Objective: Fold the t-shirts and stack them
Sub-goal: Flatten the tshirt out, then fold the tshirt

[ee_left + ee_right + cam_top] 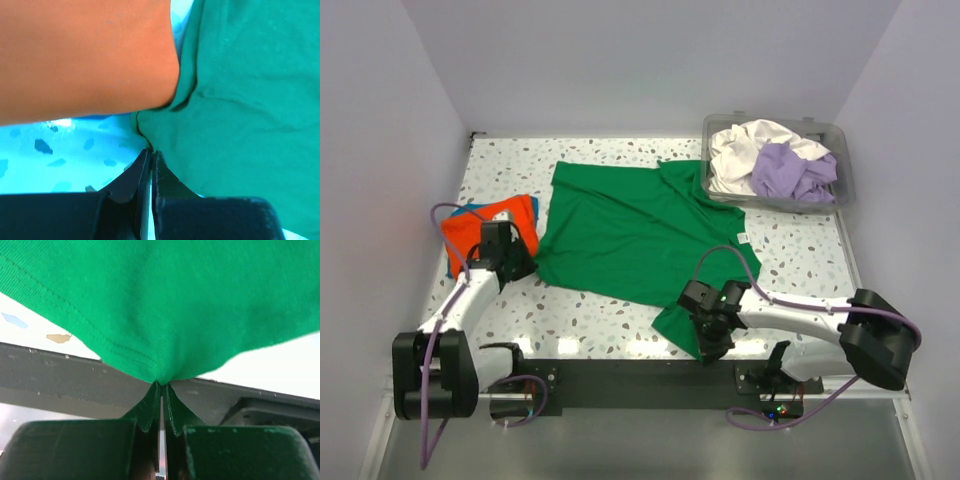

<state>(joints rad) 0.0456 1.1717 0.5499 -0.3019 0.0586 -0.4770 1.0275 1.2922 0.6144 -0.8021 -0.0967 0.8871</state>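
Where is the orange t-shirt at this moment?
In the top view, the orange t-shirt lies folded at the table's left side, just left of the spread green t-shirt, with the left gripper beside it.

The green t-shirt [630, 235] lies spread out, folded orange t-shirt [465, 232] just left.

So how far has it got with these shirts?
Done: an orange shirt lies folded on a blue shirt at the left. In hand: the green shirt lies spread out, with the left tool and right tool each pinching an edge. Left: a white shirt and a lavender shirt sit crumpled in the bin.
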